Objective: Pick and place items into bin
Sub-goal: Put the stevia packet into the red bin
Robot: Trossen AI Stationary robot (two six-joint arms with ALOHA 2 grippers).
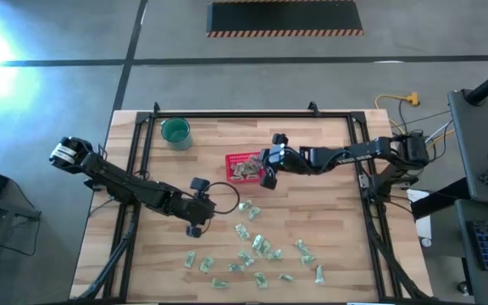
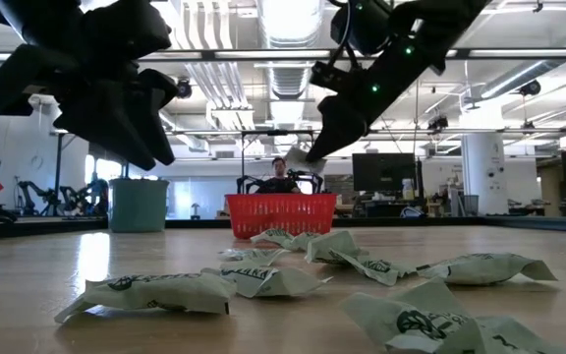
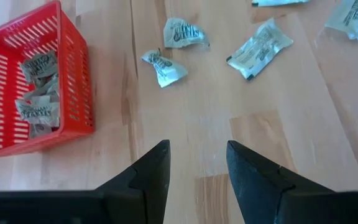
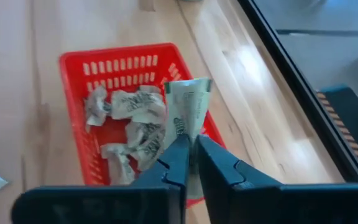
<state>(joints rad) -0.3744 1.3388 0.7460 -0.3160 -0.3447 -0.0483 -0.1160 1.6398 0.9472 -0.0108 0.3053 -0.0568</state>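
Right gripper (image 4: 191, 149) pinches one pale green-and-white crinkly wrapped packet (image 4: 185, 109) above the small rectangular red mesh plastic basket (image 1: 230, 159); left gripper (image 3: 197, 165), released and empty, hovers at its seven o'clock.

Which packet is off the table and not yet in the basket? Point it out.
The packet pinched in the right gripper, held above the red basket. Every other packet lies loose on the table or already inside the basket.
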